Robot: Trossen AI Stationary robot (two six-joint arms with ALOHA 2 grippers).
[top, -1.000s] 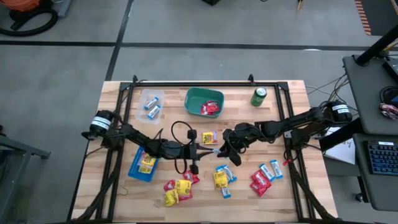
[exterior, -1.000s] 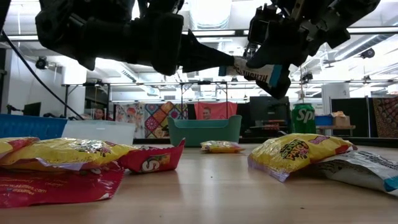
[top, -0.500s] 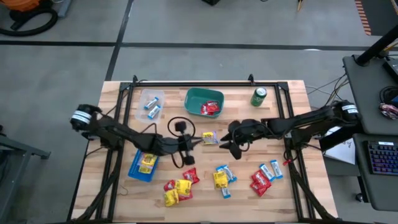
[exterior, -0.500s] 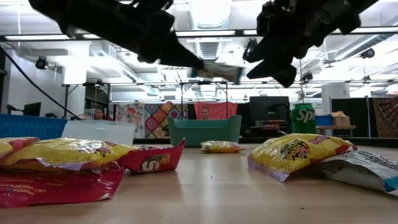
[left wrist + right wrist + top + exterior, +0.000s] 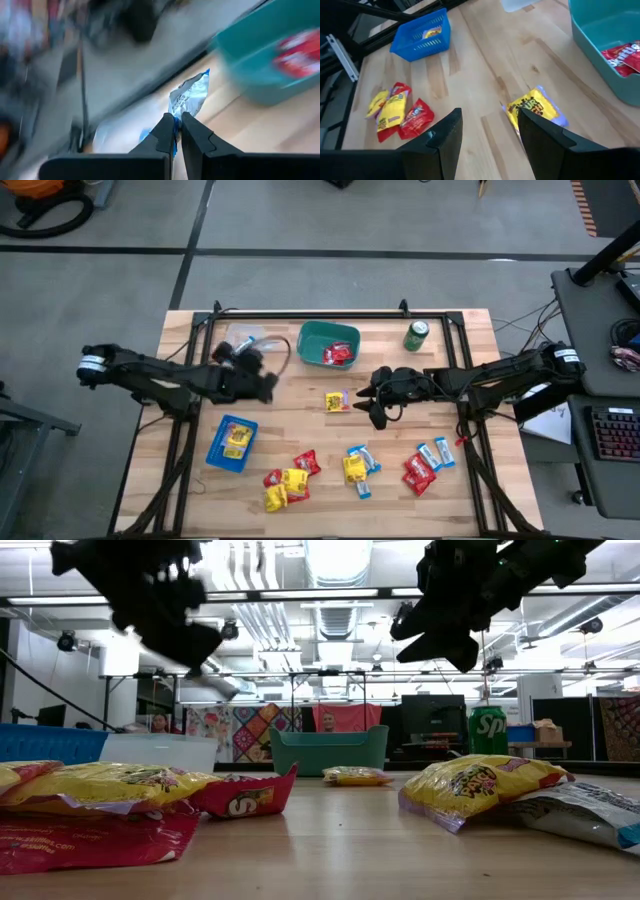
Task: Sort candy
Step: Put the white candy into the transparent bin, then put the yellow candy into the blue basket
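On the near part of the wooden table [image 5: 290, 430] the loose candy lies in clusters: red and yellow packets [image 5: 285, 480] at the front left, a yellow packet with blue-and-white wrappers [image 5: 356, 465] in the middle, and red packets with blue-and-white wrappers [image 5: 425, 463] at the front right; in the low view the closest red packet [image 5: 245, 795] shows a large white "S" and the yellow one [image 5: 480, 780] bears lettering too small to read. The blue basket [image 5: 232, 443] holds two yellow packets. None of these has shifted over the last second. What has changed is the left arm: a second ago the left gripper [image 5: 262, 377] met the right one over the table's middle and took a blue-and-white wrapper [image 5: 190, 97] from it; it has since swung back toward the far left and now hovers just beside the clear tray [image 5: 243, 346], its fingers clamped tight on that wrapper's edge. The right gripper [image 5: 372, 397] has let go and drawn back slightly; it hangs above mid-table with fingers spread and nothing between them, next to a lone yellow packet [image 5: 337, 401]. Farther back, the green bin [image 5: 328, 344] holds two red packets, one label partly readable as "Skittl". The green can [image 5: 487, 730] at the far right reads "Spr".
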